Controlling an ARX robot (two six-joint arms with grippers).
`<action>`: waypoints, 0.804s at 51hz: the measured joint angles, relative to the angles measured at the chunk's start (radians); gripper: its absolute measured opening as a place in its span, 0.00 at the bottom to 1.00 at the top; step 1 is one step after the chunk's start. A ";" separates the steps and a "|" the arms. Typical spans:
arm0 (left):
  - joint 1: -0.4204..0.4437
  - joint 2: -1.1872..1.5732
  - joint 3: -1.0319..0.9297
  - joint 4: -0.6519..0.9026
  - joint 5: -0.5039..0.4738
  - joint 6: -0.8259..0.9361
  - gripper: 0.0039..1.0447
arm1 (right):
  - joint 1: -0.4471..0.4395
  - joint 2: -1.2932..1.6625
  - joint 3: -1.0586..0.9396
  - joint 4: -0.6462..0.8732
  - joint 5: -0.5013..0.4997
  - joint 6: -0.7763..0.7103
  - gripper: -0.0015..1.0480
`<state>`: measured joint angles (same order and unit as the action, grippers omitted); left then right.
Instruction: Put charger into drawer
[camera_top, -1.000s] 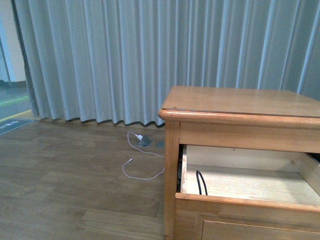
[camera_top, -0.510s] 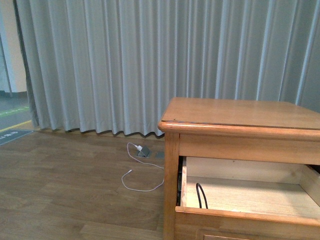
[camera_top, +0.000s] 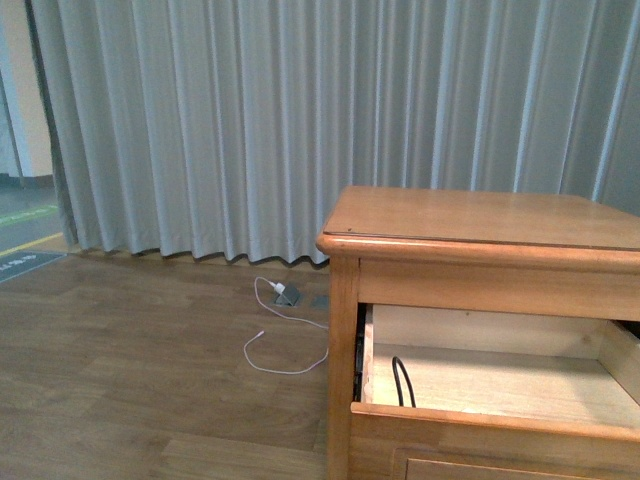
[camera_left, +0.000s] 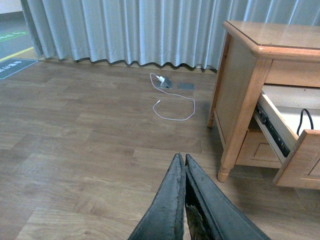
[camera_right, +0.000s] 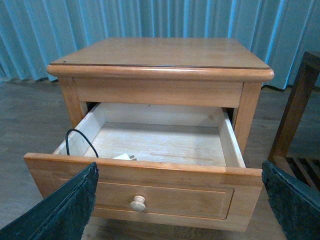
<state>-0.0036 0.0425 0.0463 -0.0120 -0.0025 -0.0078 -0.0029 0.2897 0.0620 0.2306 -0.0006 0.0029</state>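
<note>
The drawer (camera_right: 150, 187) of the honey-wood nightstand stands pulled out, its round knob (camera_right: 138, 202) facing me in the right wrist view. Inside lies the white charger (camera_right: 123, 157), mostly hidden behind the drawer front, with its black cable (camera_right: 79, 139) looping up at one front corner. The cable also shows in the front view (camera_top: 401, 380) and in the left wrist view (camera_left: 304, 120). My right gripper (camera_right: 180, 200) is open wide in front of the drawer front and holds nothing. My left gripper (camera_left: 185, 159) is shut and empty, over the floor beside the nightstand.
The nightstand's top (camera_top: 480, 217) is bare. A white adapter (camera_top: 281, 293) with a thin white cable (camera_top: 285, 355) lies on the wooden floor by a grey curtain (camera_top: 300, 120). A dark wooden frame (camera_right: 295, 115) stands beside the nightstand.
The front view has shifted slightly; the nightstand sits a little lower and the floor cable a little further along. The drawer and black cable keep their places.
</note>
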 joint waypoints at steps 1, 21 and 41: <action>0.000 -0.005 -0.003 0.002 0.000 0.000 0.04 | 0.000 0.000 0.000 0.000 0.000 0.000 0.92; 0.001 -0.039 -0.034 0.006 0.000 0.000 0.11 | 0.015 0.006 0.004 -0.024 0.049 -0.016 0.92; 0.001 -0.039 -0.034 0.006 0.000 0.000 0.81 | 0.101 0.564 0.153 -0.029 0.127 -0.141 0.92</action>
<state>-0.0029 0.0032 0.0124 -0.0055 -0.0025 -0.0074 0.0978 0.8536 0.2150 0.2020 0.1268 -0.1379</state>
